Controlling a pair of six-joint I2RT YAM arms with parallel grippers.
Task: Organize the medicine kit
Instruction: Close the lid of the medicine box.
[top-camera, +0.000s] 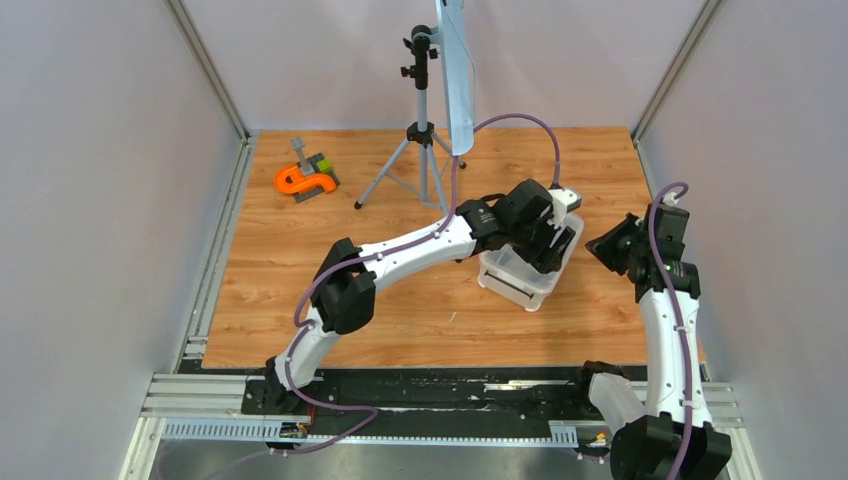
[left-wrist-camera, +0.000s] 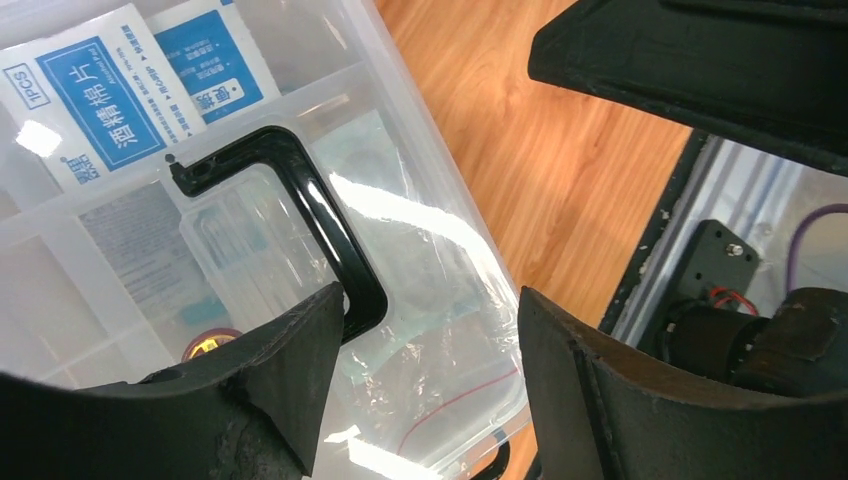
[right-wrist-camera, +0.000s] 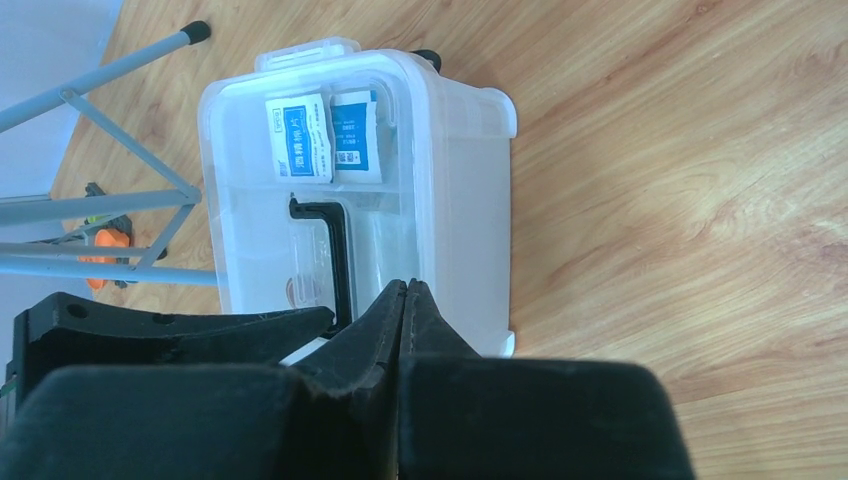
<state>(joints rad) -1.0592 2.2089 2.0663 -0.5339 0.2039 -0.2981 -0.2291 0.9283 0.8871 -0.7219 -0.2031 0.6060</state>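
Note:
The medicine kit's white tub (top-camera: 512, 283) stands right of the table's middle, and it shows in the right wrist view (right-wrist-camera: 465, 200). Its clear lid (left-wrist-camera: 420, 230) with a black handle (left-wrist-camera: 320, 210) lies on top. Under the lid are blue-and-white packets (left-wrist-camera: 110, 100) in a divided tray and a clear bag with a red line. My left gripper (left-wrist-camera: 430, 340) is open just above the lid, its fingers (left-wrist-camera: 260, 380) beside the handle's end, holding nothing. My right gripper (right-wrist-camera: 407, 290) is shut and empty, right of the tub (top-camera: 615, 250) and apart from it.
An orange-and-grey tool (top-camera: 305, 178) lies at the far left of the wooden table. A tripod (top-camera: 420, 150) with a white panel stands at the back middle. Grey walls close in both sides. A black rail (top-camera: 450, 390) runs along the near edge.

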